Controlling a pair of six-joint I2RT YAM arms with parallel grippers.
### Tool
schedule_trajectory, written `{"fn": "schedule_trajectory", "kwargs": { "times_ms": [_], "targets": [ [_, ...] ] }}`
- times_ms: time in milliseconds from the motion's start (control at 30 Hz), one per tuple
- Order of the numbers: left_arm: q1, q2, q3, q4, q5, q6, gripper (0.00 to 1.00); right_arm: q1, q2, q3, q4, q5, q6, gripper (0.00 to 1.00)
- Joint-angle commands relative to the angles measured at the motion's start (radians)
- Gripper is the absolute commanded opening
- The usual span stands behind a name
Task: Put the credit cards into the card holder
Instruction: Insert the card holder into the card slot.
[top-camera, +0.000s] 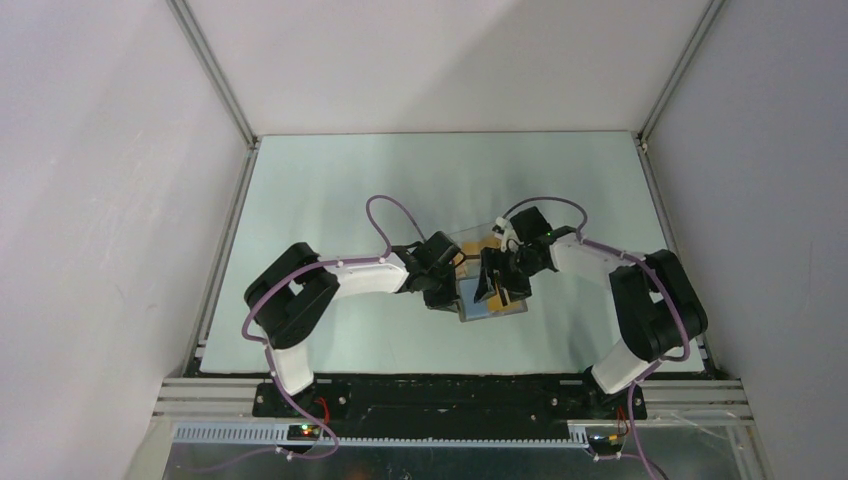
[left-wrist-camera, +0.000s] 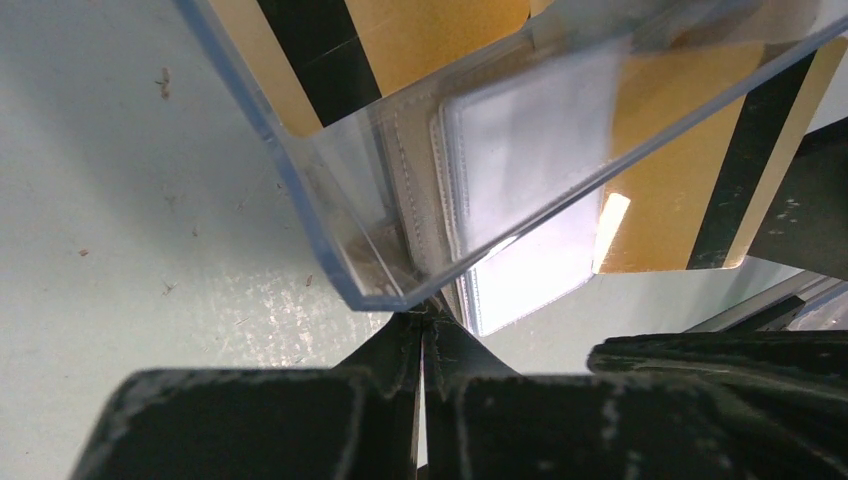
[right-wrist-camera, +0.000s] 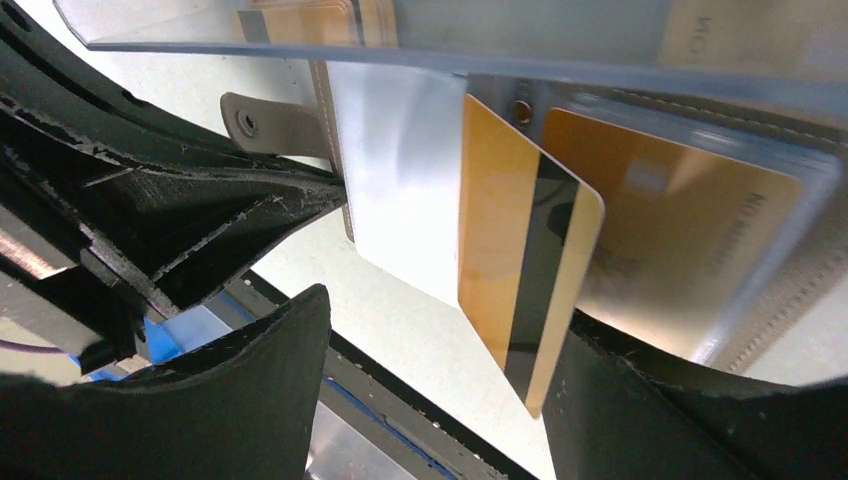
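Observation:
The grey-taupe card holder (right-wrist-camera: 790, 290) lies open, with one orange-gold credit card (right-wrist-camera: 680, 220) inside a clear pocket. A second credit card (right-wrist-camera: 520, 270) with a dark stripe stands tilted, its top end at the holder's pockets and its lower corner against my right gripper's right finger (right-wrist-camera: 660, 410). My right gripper (right-wrist-camera: 440, 320) is open wide around that card. My left gripper (left-wrist-camera: 422, 335) is shut on the holder's edge (left-wrist-camera: 425, 250). In the top view both grippers, left (top-camera: 445, 287) and right (top-camera: 502, 280), meet over the holder (top-camera: 490, 310).
A clear plastic box (left-wrist-camera: 330, 200) holding more striped orange-gold cards (left-wrist-camera: 430, 40) stands right behind the holder, close to both grippers; it also shows in the top view (top-camera: 478, 243). White walls enclose the table (top-camera: 330, 190). A metal rail (top-camera: 450, 385) runs along its near edge.

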Motion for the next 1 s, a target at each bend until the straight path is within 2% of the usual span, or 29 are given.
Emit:
{"fn": "schedule_trajectory", "kwargs": {
  "times_ms": [0,167,300,367,400,433,467,533,600,967],
  "targets": [
    [-0.008,0.066,-0.028,-0.094,-0.06,0.047,0.0,-0.028,-0.063,0.011,-0.036,0.01,-0.004,0.74],
    [-0.008,0.068,-0.027,-0.094,-0.058,0.047,0.0,-0.047,-0.08,0.011,-0.009,-0.028,0.01,0.66],
    [-0.007,0.072,-0.023,-0.095,-0.057,0.048,0.0,-0.056,-0.053,0.009,0.015,-0.037,0.019,0.53],
    [-0.007,0.076,-0.021,-0.094,-0.053,0.05,0.0,-0.063,-0.024,0.01,0.026,-0.036,0.025,0.45],
    [-0.008,0.079,-0.021,-0.095,-0.052,0.05,0.0,-0.065,-0.006,0.011,0.029,-0.039,0.027,0.34],
    [-0.008,0.079,-0.021,-0.095,-0.052,0.05,0.0,-0.067,0.001,0.011,0.031,-0.038,0.028,0.3],
    [-0.009,0.081,-0.02,-0.094,-0.052,0.05,0.0,-0.068,0.011,0.011,0.031,-0.03,0.027,0.2],
    [-0.009,0.079,-0.021,-0.094,-0.052,0.05,0.0,-0.069,0.019,0.009,0.029,-0.021,0.021,0.08],
    [-0.008,0.075,-0.021,-0.094,-0.055,0.051,0.0,-0.07,0.023,0.009,0.026,-0.02,0.008,0.0],
    [-0.015,0.062,-0.002,-0.093,-0.037,0.09,0.0,-0.129,0.003,-0.061,0.026,-0.144,-0.092,0.0]
  ]
}}
